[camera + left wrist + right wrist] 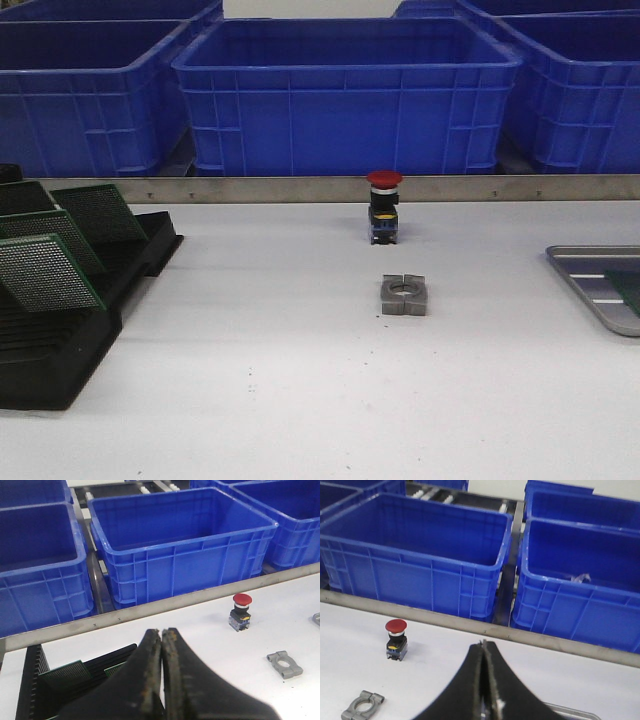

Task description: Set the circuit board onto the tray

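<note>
Standing in the black rack [70, 330], circuit boards [45, 270] wait; both tools [162, 645] [483, 652] are closed, empty.

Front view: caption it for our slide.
Boards in rack left, tray right, button and clamp between.

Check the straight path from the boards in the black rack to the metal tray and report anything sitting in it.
The grey metal block and red-capped button switch stand mid-table between the rack holding the circuit boards and the tray.
</note>
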You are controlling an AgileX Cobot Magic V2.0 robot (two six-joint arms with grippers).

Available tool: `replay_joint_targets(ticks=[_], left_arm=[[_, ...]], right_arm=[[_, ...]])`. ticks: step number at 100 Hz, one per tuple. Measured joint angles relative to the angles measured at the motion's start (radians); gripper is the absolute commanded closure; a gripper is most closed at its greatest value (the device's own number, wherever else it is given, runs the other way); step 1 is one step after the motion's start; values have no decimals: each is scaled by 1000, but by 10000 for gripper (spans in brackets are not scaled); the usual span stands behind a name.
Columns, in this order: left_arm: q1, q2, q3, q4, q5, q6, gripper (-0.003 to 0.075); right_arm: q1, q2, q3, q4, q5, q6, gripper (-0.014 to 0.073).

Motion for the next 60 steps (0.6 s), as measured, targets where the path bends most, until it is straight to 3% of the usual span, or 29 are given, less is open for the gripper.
replay_joint_targets(ticks=[34,60], left_arm=[[0,-285,162,-2,0,0,737],[0,-369,200,-2,-5,0,737]], right_arm=[[0,-343,147,0,-26,-26,655],[0,-394,184,2,-26,-31,655]])
